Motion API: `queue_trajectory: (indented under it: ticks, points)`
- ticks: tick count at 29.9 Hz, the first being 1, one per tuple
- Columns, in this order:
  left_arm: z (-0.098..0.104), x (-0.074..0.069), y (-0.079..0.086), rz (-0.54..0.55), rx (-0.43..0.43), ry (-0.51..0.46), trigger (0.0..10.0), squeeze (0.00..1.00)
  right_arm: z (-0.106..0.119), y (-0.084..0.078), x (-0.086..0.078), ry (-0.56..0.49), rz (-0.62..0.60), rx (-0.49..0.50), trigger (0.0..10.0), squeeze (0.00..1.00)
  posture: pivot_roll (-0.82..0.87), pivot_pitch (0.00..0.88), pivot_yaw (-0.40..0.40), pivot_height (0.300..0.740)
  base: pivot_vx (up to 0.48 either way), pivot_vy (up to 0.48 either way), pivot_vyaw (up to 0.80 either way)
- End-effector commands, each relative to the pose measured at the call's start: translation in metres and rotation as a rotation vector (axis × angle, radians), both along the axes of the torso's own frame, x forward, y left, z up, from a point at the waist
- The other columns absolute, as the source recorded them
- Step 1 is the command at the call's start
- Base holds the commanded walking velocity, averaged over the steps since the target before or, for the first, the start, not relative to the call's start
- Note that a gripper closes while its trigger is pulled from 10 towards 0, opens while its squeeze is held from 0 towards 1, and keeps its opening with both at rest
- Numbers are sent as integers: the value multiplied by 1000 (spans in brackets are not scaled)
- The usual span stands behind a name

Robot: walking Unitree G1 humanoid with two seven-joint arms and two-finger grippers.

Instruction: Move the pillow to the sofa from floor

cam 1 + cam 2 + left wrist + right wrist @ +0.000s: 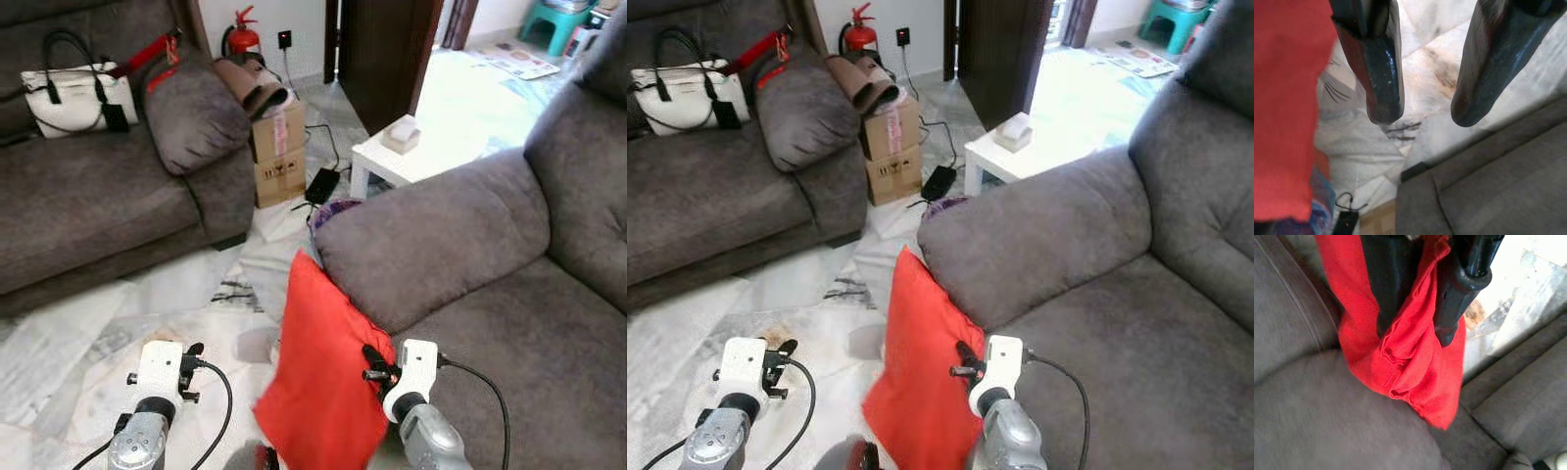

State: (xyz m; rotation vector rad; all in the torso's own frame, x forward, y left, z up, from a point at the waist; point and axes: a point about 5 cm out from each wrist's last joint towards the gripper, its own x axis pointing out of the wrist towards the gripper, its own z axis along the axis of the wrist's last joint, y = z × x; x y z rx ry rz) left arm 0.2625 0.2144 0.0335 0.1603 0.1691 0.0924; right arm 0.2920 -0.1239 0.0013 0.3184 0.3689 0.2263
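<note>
Against the near grey sofa (470,245), largest thing in view: its rounded armrest stands just behind the red pillow (318,372). Pillow hangs upright, off the floor (88,333), leaning on the sofa's front edge below the armrest. Right gripper (1418,335) at the pillow's sofa-side edge, fingers (1457,298) closed tight on a bunched fold of the red cloth. Left gripper (1422,117) beside the pillow on the side away from the sofa, over marble floor, fingers (1378,73) parted with a clear gap, holding nothing.

Second grey sofa (88,206) well apart from the near one, across the floor, carrying a white handbag (73,93). Small white table (397,162) just beyond the near sofa's armrest. Cardboard boxes (279,152) between the two sofas; red fire extinguisher (242,34) behind them.
</note>
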Motion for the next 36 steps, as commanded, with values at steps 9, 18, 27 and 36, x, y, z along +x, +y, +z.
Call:
queue_trajectory:
  ticks: [9, 18, 27, 36]
  points:
    - [-4, -4, 3, 1, 7, 15, 10000, 0, 16, 2, 11, -93, -1, 22, 10000, 0, 143, 120, 30, 740, 0, 0, 0]
    - [-4, -4, 3, -5, 12, 16, 10000, 0, 16, 2, 12, -98, -5, 31, 10000, 0, 144, 122, 35, 740, 0, 0, 0]
    - [-4, -4, 1, -20, 11, 19, 10000, 0, 16, 4, 11, -102, -3, 47, 10000, 0, 143, 120, 35, 740, 0, 0, 0]
    - [-6, -6, -2, -21, 20, 20, 10000, 0, 15, 4, 9, -103, -1, 50, 10000, 0, 145, 122, 33, 740, 0, 0, 0]
